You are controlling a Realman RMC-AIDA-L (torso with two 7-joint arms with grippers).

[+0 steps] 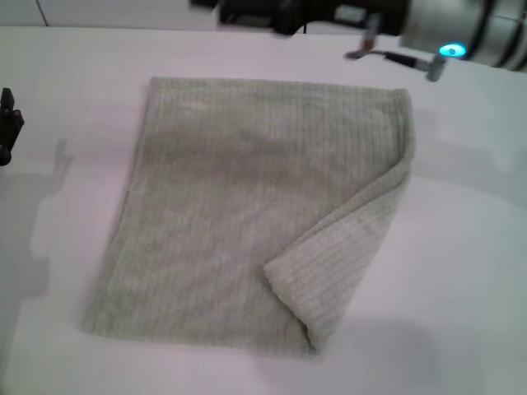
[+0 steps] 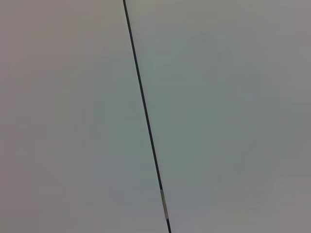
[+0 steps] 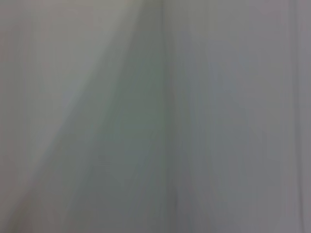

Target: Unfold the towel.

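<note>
The towel (image 1: 239, 197) is a pale grey-green ribbed cloth lying flat on the white table (image 1: 469, 271) in the head view. Its front right corner (image 1: 329, 271) is folded over diagonally onto the towel. My right gripper (image 1: 397, 59) hovers beyond the middle of the towel's far edge, apart from the cloth and holding nothing, with its fingers spread apart. Only a dark part of my left gripper (image 1: 8, 123) shows at the left edge of the view, well away from the towel. Neither wrist view shows the towel.
The left wrist view shows a plain pale surface crossed by a thin dark line (image 2: 145, 111). The right wrist view shows only blurred pale surface. The dark thing at the table's far edge is my right gripper.
</note>
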